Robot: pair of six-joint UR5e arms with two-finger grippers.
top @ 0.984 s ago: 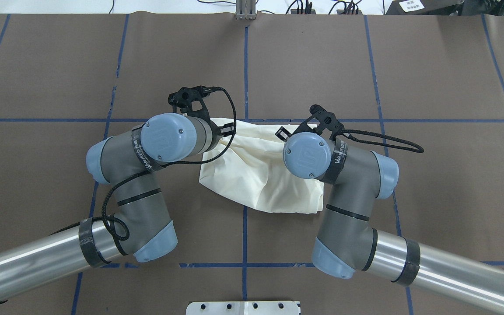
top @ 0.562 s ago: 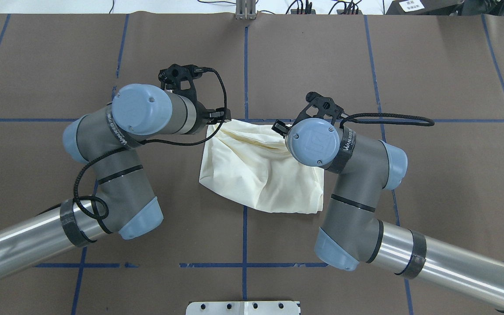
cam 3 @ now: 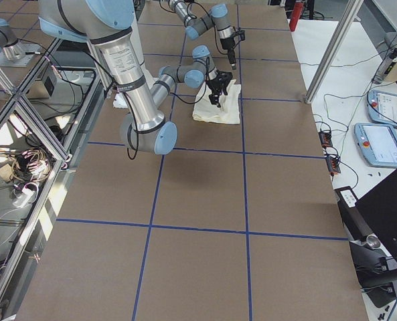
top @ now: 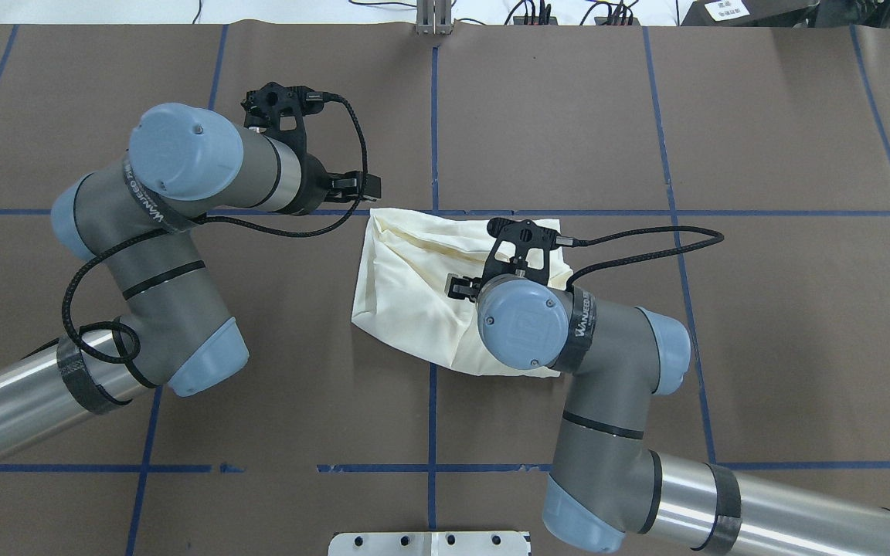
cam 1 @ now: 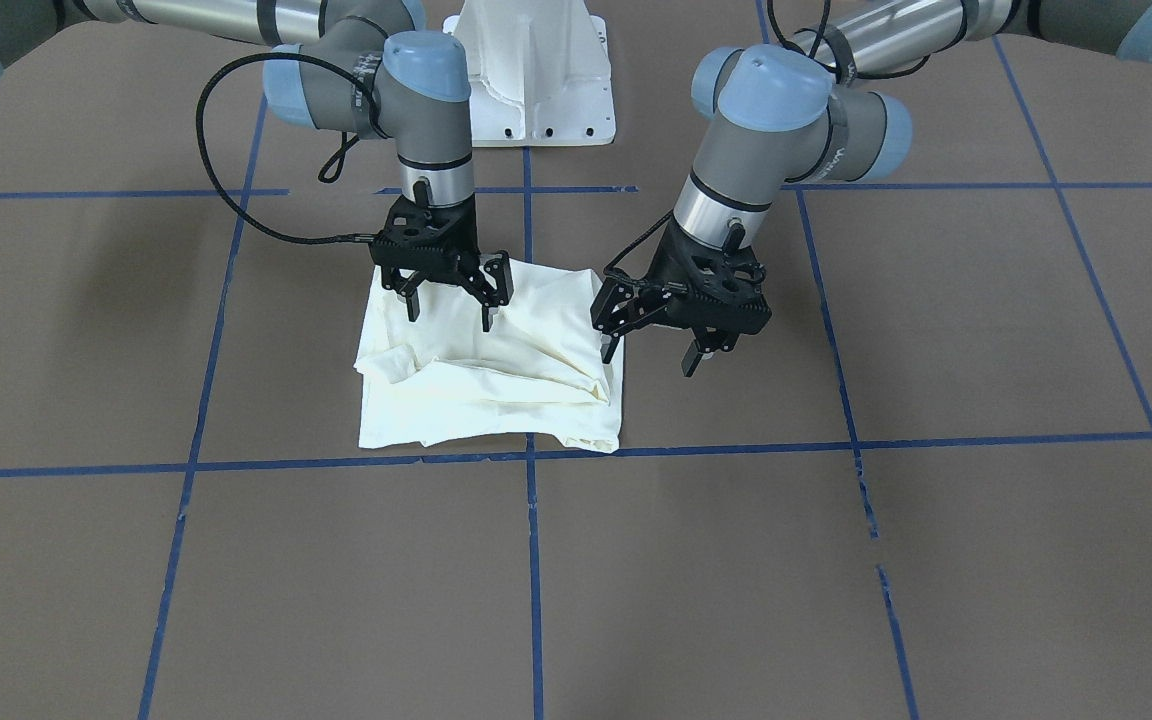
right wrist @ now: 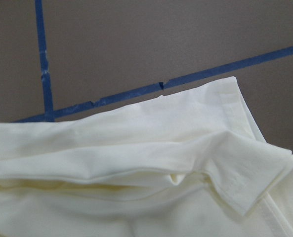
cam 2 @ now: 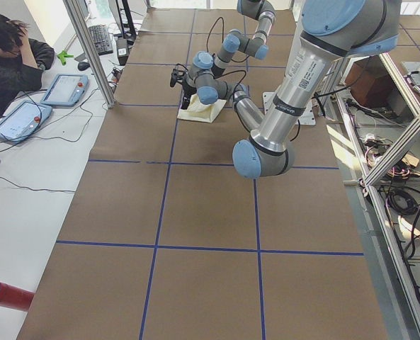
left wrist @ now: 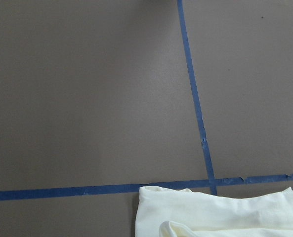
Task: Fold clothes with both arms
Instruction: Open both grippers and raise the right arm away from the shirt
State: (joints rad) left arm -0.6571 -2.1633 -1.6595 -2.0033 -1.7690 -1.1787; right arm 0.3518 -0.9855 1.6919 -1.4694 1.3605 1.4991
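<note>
The right fingers (cam 1: pixel 486 318), over the shirt (cam 1: pixel 496 400), and the left fingers (cam 1: pixel 611 349), just beside it, gape wide, holding nothing; a shallow pinch might catch one layer, undoing the fold

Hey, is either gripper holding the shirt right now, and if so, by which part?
Nothing is held. The left gripper and the right gripper are both open and pinch no cloth; the shirt lies free.

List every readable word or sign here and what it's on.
"WANEED", as far as legible: black wrist band on grey right arm; same on the band of the left arm.
White label past table's far edge: too small.
Cream folded shirt: no print visible.
</note>
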